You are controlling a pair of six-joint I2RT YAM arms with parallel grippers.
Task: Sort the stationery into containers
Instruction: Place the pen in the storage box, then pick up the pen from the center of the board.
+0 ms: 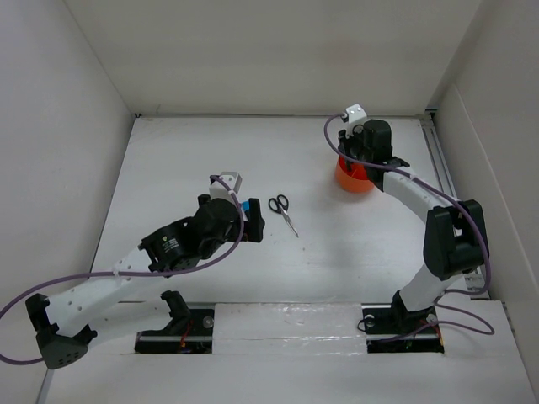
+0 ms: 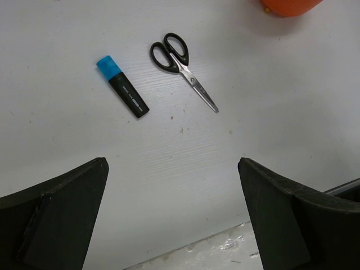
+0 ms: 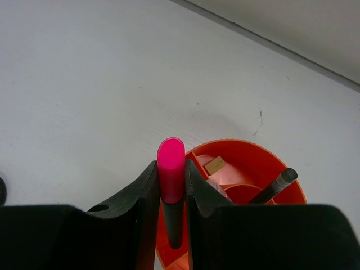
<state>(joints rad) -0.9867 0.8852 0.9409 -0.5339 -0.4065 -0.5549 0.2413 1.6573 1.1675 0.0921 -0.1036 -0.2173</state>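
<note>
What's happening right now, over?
Right gripper shut on pink highlighter over orange organiser. Left gripper open; blue highlighter, scissors on table. Nothing blocking.

You see the orange organiser (image 1: 352, 179) in all three views: top camera high above, right wrist camera close over it, left wrist camera farther off, facing it.

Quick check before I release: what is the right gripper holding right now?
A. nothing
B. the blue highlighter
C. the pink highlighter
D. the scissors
C: in the right wrist view the right gripper is closed on the pink highlighter above the organiser, while the blue highlighter and scissors lie loose on the table.
</note>
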